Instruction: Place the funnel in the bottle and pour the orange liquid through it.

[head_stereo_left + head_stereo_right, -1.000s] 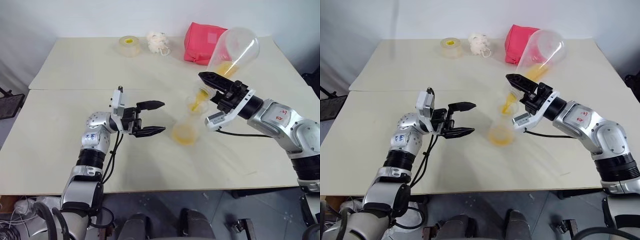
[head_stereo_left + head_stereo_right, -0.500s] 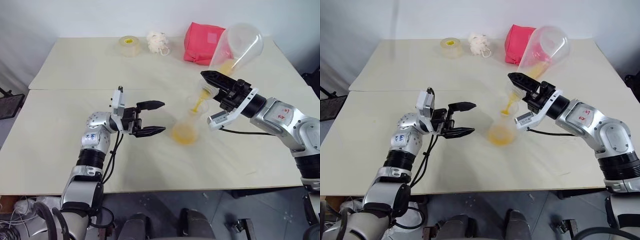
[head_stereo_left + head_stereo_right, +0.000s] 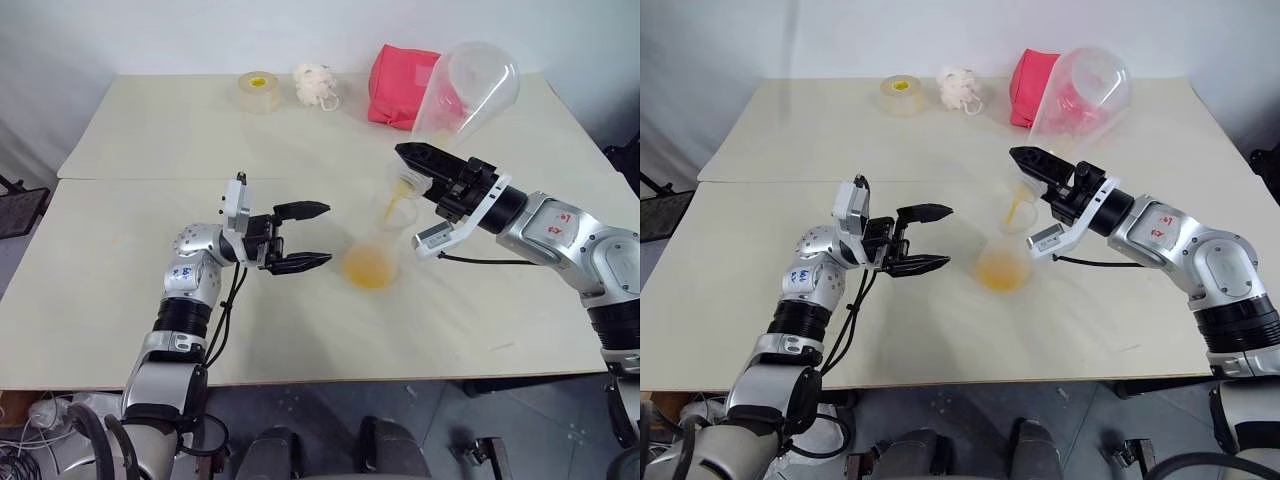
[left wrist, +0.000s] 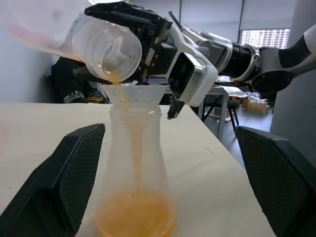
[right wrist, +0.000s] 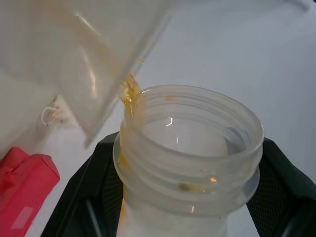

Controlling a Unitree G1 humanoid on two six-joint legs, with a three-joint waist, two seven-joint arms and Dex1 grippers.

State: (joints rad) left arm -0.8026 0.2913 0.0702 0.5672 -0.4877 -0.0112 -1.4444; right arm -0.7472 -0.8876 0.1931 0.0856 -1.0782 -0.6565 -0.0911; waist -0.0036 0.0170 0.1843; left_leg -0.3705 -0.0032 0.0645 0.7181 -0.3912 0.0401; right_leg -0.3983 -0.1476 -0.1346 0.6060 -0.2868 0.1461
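Lower centre of the head view, the left claw stands spread wide just beside the bottle without touching it, so nothing steadies that bottle on the table; a nudge could topple it. Just above, the funnel sits in its neck, orange liquid pooled below. Toward the upper right, the right claw is clamped on the tipped pouring flask; if its mouth drifts, the last trickle may miss the narrow funnel.

bottle: clear glossy plastic | funnel: see-through smooth plastic | surface: matt, pale | fingers: black, textured | pouch: red cloth
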